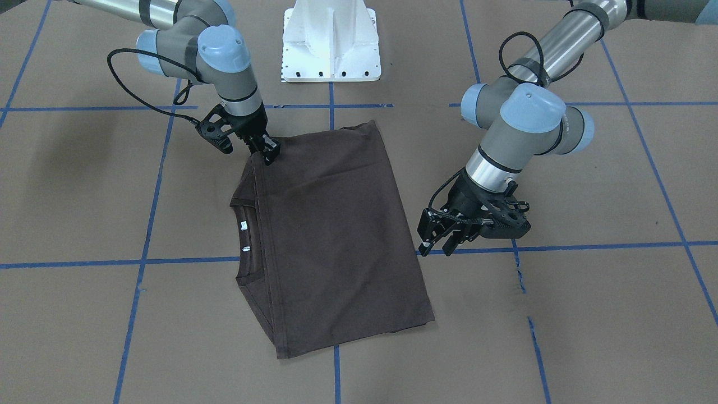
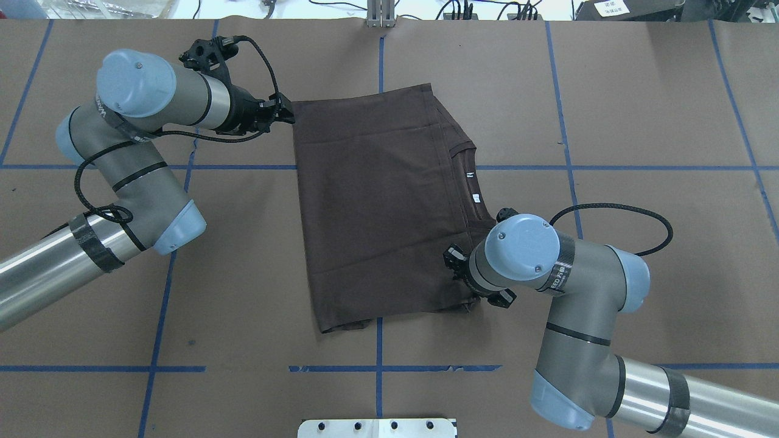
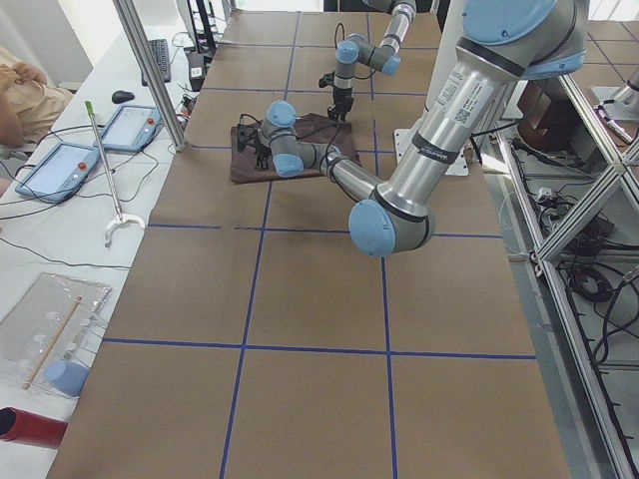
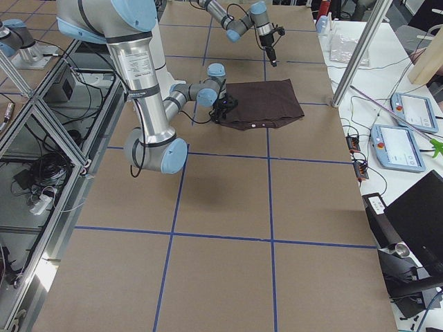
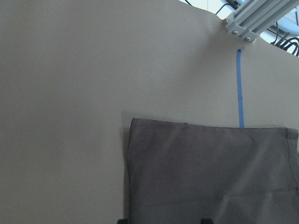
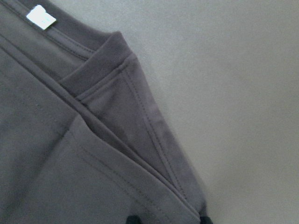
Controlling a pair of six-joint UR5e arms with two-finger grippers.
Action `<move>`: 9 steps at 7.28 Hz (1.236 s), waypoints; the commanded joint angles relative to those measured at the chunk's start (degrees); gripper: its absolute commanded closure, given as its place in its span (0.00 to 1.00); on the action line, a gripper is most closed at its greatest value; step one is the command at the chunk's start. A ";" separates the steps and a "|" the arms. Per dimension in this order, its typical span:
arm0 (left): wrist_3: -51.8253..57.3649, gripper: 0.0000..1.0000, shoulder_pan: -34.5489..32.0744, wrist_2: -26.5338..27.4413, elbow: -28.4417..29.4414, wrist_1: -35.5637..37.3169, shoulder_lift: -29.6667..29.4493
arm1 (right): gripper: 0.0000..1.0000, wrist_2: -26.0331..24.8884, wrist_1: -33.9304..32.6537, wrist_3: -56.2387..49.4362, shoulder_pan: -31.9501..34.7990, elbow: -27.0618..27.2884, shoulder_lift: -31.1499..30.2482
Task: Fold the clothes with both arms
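The dark brown T-shirt (image 1: 336, 235) lies folded flat on the brown table, also in the overhead view (image 2: 377, 213). Its ribbed collar (image 1: 245, 238) with white tags peeks out on the side of my right arm. My left gripper (image 1: 440, 242) is open and hovers well above the table beside the shirt's far corner (image 5: 140, 128); its fingertips barely show at the bottom of the left wrist view. My right gripper (image 1: 271, 152) is down at the shirt's near corner by the sleeve (image 6: 154, 154), with its jaws apart and the cloth edge between them. My wrist hides it in the overhead view.
The white bolted pedestal (image 1: 331, 45) stands at the robot's side of the table. Blue tape lines (image 2: 380, 365) grid the brown paper. Tablets (image 3: 60, 165) and an operator sit beyond the far edge, and an aluminium post (image 3: 150, 70) stands there.
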 commanded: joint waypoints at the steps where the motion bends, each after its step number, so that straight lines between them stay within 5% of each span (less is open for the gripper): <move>1: 0.01 0.39 0.01 -0.02 0.06 0.01 -0.02 | 1.00 0.04 -0.05 -0.34 -0.07 0.13 0.19; 7: 0.09 0.39 0.01 -0.11 -0.11 0.01 0.07 | 1.00 -0.05 -0.58 0.01 -0.08 1.01 0.28; 9: -2.00 0.38 0.27 -0.20 -4.99 0.01 3.46 | 1.00 -0.14 -1.62 1.23 -1.56 4.93 -0.33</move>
